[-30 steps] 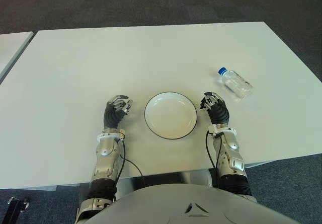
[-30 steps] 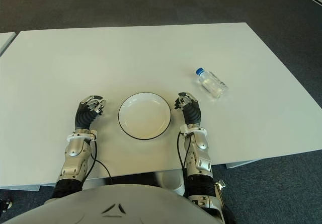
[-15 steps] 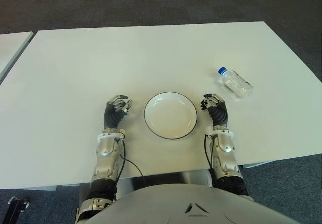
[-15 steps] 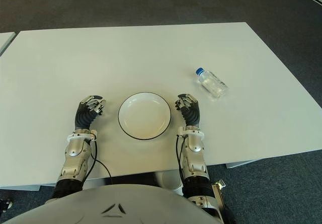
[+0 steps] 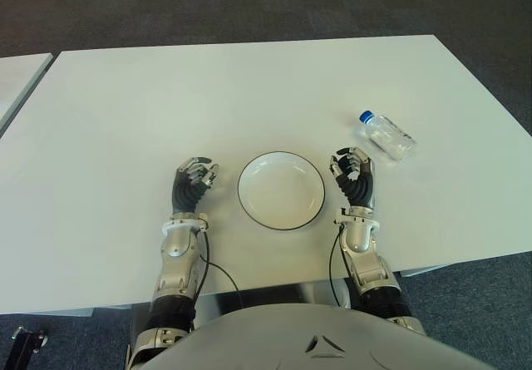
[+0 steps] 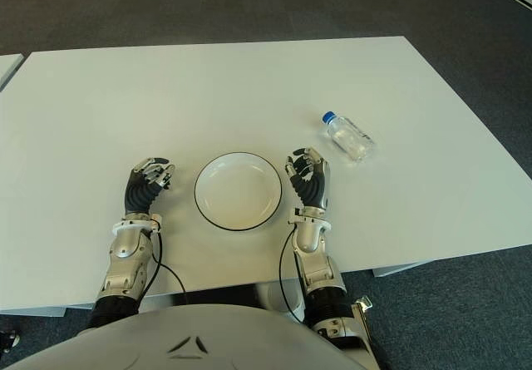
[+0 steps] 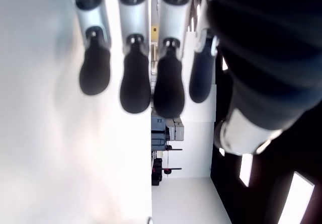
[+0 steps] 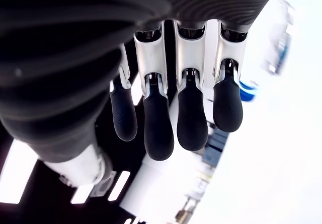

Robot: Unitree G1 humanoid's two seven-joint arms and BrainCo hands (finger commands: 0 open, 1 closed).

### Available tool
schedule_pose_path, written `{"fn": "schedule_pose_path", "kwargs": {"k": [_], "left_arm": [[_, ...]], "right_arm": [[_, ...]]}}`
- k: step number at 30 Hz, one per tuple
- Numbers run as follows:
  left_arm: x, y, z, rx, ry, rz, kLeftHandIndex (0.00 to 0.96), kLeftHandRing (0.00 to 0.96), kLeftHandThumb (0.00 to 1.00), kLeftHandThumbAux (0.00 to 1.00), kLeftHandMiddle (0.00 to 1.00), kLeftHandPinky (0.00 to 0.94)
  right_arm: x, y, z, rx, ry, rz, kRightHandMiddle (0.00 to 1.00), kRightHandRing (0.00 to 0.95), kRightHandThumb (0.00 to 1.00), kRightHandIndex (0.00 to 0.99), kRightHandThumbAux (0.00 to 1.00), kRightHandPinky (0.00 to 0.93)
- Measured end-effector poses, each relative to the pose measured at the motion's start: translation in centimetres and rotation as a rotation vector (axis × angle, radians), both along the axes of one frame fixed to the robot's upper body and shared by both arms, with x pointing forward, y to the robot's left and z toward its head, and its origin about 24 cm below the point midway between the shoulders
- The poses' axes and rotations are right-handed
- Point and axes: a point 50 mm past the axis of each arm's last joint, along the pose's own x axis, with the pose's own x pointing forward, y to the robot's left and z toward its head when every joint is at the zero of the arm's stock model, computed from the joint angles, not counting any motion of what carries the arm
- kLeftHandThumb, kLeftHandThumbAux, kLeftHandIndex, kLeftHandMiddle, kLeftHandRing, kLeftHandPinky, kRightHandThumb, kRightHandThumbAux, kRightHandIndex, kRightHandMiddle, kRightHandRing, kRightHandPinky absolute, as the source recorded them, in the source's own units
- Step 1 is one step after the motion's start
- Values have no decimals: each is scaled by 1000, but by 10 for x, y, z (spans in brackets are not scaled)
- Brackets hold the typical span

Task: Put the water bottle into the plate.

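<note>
— Where was the bottle?

— It lay on its side on the white table, in the right part of the left eye frame, a little above the middle. Its blue cap pointed to the upper left. Nothing held it.

— And the plate?

— Just below the frame's center, white with a dark rim, and nothing lay in it. The bottle was well apart from it, up and to the right.

— What about the right hand?

— It showed just beside the plate's right edge, below and left of the bottle, clear of both. Its fingers were loosely curled and a little parted, gripping nothing. In its wrist view the bottle's blue cap appeared blurred beyond the fingertips.

— And the left hand?

— It showed left of the plate, near its rim. Its fingers were loosely curled side by side, with nothing in them either.

— Did either hand touch the table?

— I couldn't tell from these views.
</note>
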Motion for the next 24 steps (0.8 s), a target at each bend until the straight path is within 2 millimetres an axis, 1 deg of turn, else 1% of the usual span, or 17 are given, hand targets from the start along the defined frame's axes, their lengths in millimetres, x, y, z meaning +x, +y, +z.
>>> {"fn": "schedule_pose_path", "kwargs": {"k": [2, 3, 4, 5, 6, 7, 8, 10, 13, 14, 15, 16, 20, 24], "left_arm": [[0, 0, 0, -1, -3, 0, 435, 696, 705, 717, 707, 678], [0, 0, 0, 0, -5, 0, 435, 697, 705, 717, 708, 679], [0, 0, 1, 0, -9, -1, 435, 701, 705, 717, 712, 688], [0, -1, 1, 0, -10, -1, 435, 704, 704, 718, 714, 694], [0, -1, 1, 1, -14, -2, 435, 708, 704, 718, 718, 700], [0, -1, 1, 2, -17, -2, 435, 709, 704, 718, 719, 702], [0, -1, 1, 3, -21, -3, 435, 713, 704, 718, 722, 708], [0, -1, 1, 4, -22, -4, 434, 717, 704, 718, 725, 713], [0, -1, 1, 5, -24, -5, 434, 721, 703, 718, 730, 713], [0, -1, 1, 5, -24, -5, 434, 722, 704, 718, 731, 712], [0, -1, 1, 5, -23, -5, 434, 723, 704, 718, 732, 712], [0, 0, 1, 6, -23, -5, 434, 723, 704, 718, 732, 710], [0, 0, 1, 7, -21, -5, 434, 720, 704, 719, 730, 699], [0, 1, 1, 9, -16, -5, 434, 719, 703, 720, 729, 703]], "right_arm": [[5, -2, 6, -36, -14, -1, 322, 315, 681, 402, 734, 303], [7, -3, 9, -50, -21, 2, 303, 295, 681, 401, 734, 288], [9, -4, 12, -65, -29, 4, 245, 237, 577, 287, 724, 227], [12, -5, 15, -79, -37, 4, 207, 199, 505, 212, 719, 187], [16, -7, 19, -95, -45, 2, 169, 161, 461, 155, 708, 149], [19, -8, 23, -110, -55, -1, 155, 148, 445, 134, 704, 135], [23, -11, 26, -127, -65, -6, 119, 112, 425, 93, 691, 98], [29, -15, 33, -160, -82, -16, 88, 81, 409, 58, 679, 65], [35, -20, 40, -190, -97, -34, 31, 29, 432, 19, 624, 22], [37, -22, 40, -198, -96, -44, 20, 19, 462, 12, 572, 14], [38, -23, 41, -207, -93, -53, 16, 15, 473, 9, 554, 11], [40, -24, 40, -218, -84, -64, 10, 9, 505, 6, 490, 7], [47, -30, 41, -280, -32, -113, 2, 1, 563, 1, 341, 1], [55, -37, 43, -344, 43, -163, 0, 0, 580, 0, 264, 0]]}}
